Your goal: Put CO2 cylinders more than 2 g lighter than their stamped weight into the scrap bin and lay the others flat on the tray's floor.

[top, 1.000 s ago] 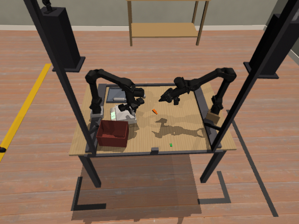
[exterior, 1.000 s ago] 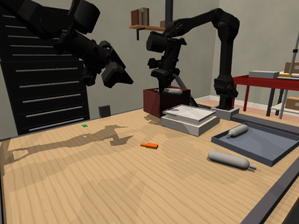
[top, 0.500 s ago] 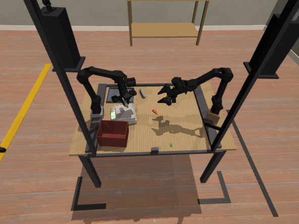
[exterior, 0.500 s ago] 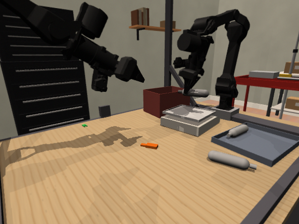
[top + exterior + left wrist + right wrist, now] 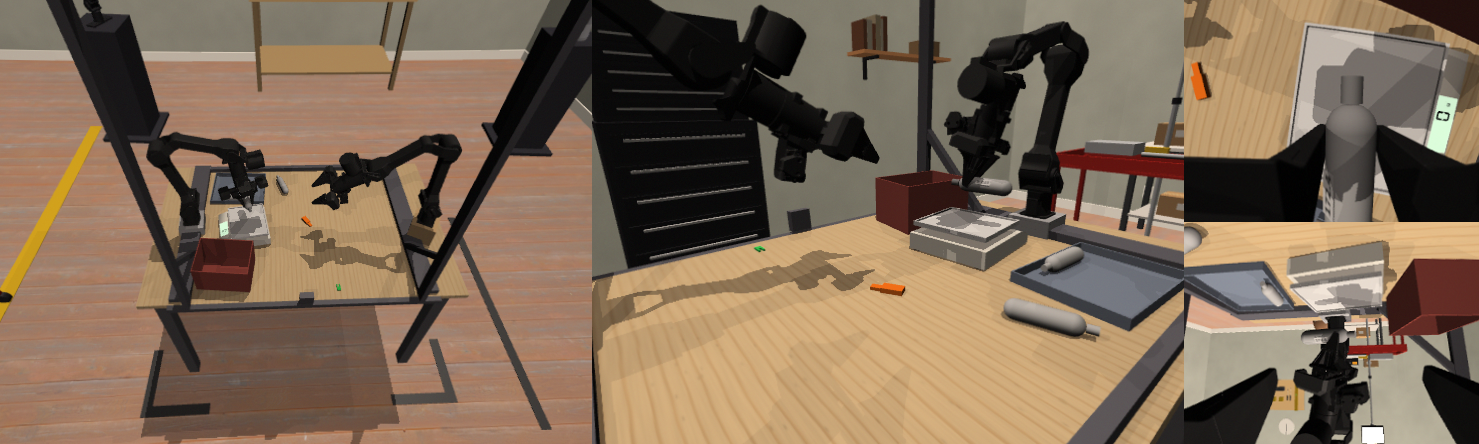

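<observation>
Now my left gripper (image 5: 247,200) (image 5: 967,184) (image 5: 1350,131) is clamping the cylinder (image 5: 247,204) (image 5: 992,186) (image 5: 1350,149) (image 5: 1318,337) above the scale (image 5: 248,225) (image 5: 967,245) (image 5: 1392,89) (image 5: 1337,277), risking that it rolls off if I am releasing unevenly.

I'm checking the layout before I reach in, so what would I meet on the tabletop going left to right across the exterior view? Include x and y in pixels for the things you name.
Green piece (image 5: 338,287) (image 5: 760,248), orange piece (image 5: 306,221) (image 5: 893,289) (image 5: 1200,83), scale (image 5: 250,225) (image 5: 949,251) (image 5: 1392,47) (image 5: 1332,264), tray (image 5: 216,196) (image 5: 1122,280) (image 5: 1229,283).
</observation>
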You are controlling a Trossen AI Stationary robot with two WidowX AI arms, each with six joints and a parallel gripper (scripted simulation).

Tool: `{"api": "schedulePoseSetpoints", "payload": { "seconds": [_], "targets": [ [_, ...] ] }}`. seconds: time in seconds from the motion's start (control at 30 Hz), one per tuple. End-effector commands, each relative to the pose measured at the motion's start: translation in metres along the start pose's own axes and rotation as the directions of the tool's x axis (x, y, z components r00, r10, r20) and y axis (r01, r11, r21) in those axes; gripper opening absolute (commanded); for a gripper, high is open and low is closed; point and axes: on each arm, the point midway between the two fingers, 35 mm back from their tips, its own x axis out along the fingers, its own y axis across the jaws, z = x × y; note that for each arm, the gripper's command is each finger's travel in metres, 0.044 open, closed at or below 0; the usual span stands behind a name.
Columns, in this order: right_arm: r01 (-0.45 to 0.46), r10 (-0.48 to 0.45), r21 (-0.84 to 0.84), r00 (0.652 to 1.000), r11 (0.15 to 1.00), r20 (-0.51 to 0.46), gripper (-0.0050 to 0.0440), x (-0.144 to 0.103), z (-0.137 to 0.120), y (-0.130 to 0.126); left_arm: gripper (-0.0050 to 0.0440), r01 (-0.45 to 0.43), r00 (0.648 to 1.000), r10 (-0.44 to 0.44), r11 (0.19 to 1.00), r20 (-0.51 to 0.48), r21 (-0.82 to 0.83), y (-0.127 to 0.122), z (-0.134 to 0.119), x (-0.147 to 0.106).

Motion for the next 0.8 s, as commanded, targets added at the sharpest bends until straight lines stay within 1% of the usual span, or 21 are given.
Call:
{"api": "schedulePoseSetpoints", "payload": {
  "seconds": [0.0,0.1,0.23,0.47,0.63,0.7,0.77],
  "targets": [
    [0.0,0.0,-0.001,1.0,1.0,-0.026,0.044,-0.004,-0.01,0.0,-0.005,-0.081,0.996,0.075,0.984,0.043,0.159,-0.001,0.001,-0.005],
    [0.0,0.0,-0.001,1.0,1.0,-0.026,0.044,-0.004,-0.01,0.0,-0.005,-0.127,0.991,0.112,0.954,0.067,0.27,-0.001,0.001,-0.005],
    [0.0,0.0,-0.001,1.0,1.0,-0.026,0.044,-0.004,-0.01,0.0,-0.005,-0.172,0.985,0.146,0.91,0.097,0.377,-0.001,0.001,-0.004],
    [0.0,0.0,-0.001,1.0,1.0,-0.026,0.044,-0.004,-0.01,0.0,-0.005,-0.188,0.982,0.157,0.892,0.108,0.412,-0.001,0.0,-0.004],
    [0.0,0.0,-0.001,1.0,1.0,-0.026,0.044,-0.004,-0.01,0.0,-0.005,-0.19,0.981,0.16,0.89,0.107,0.414,0.017,0.008,-0.004],
    [0.0,0.0,-0.001,1.0,1.0,-0.026,0.044,-0.004,-0.01,0.0,-0.005,-0.191,0.981,0.161,0.891,0.108,0.411,0.03,0.012,-0.002],
    [0.0,0.0,-0.001,1.0,1.0,-0.026,0.044,-0.004,-0.01,0.0,-0.005,-0.191,0.981,0.163,0.891,0.104,0.411,0.048,0.019,0.001]
  ]
}}
